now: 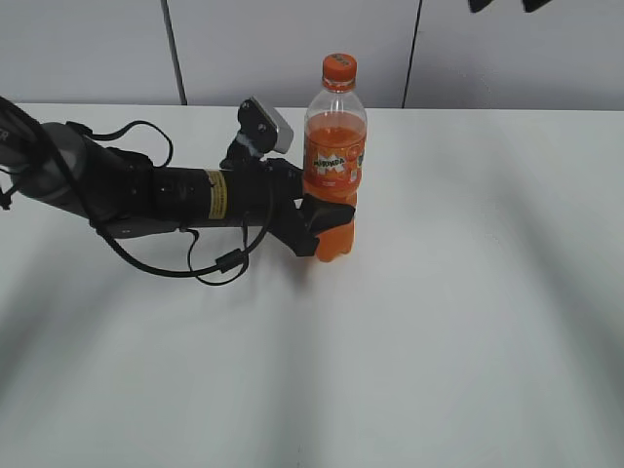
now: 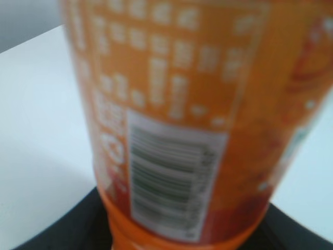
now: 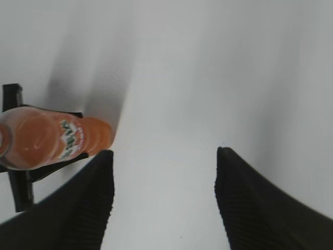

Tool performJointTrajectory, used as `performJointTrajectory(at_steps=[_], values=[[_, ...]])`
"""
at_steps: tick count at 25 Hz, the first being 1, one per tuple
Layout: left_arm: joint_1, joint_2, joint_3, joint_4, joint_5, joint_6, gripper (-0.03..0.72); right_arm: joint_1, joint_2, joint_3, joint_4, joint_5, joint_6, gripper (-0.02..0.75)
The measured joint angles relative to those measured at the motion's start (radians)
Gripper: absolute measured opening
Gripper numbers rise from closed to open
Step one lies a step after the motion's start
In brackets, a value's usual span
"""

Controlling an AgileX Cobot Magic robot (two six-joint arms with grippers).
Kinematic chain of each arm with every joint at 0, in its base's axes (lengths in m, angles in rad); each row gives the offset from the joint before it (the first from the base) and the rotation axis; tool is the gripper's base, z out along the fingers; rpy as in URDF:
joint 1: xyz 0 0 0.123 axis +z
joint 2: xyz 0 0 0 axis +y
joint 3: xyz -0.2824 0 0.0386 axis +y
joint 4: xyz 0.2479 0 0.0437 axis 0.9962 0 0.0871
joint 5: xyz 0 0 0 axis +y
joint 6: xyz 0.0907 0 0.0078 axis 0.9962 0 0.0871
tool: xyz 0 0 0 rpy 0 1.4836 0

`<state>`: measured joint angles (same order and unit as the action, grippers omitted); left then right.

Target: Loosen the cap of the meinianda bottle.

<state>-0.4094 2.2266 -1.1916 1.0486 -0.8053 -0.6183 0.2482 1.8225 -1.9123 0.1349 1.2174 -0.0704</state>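
The meinianda bottle (image 1: 334, 156) stands upright on the white table, full of orange drink, with its orange cap (image 1: 338, 66) on top. My left gripper (image 1: 327, 216) is shut on the bottle just below the label. In the left wrist view the label and barcode (image 2: 171, 172) fill the frame, blurred. My right gripper (image 3: 164, 156) is open and empty, high above the table. From there I see the bottle (image 3: 47, 138) from above at the left, with the left gripper's black fingers around it. In the exterior view only the right gripper's dark tips (image 1: 505, 5) show at the top edge.
The white table (image 1: 468, 312) spreads around the bottle. The left arm (image 1: 146, 190) with its cables lies across the table's left side. A grey panelled wall (image 1: 292, 49) stands behind the table.
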Motion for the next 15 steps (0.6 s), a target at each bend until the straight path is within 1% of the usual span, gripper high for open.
performJointTrajectory(at_steps=[2,8,15], values=[[0.0,0.0,0.0,0.0,0.0,0.0,0.379,0.054,0.009,-0.002,-0.002,0.001,0.0,0.46],[0.0,0.0,0.0,0.0,0.0,0.0,0.379,0.175,0.018,-0.055,-0.004,0.001,0.001,0.46],[0.0,0.0,0.0,0.0,0.0,0.0,0.379,0.276,0.054,-0.093,-0.009,0.003,0.002,0.46]])
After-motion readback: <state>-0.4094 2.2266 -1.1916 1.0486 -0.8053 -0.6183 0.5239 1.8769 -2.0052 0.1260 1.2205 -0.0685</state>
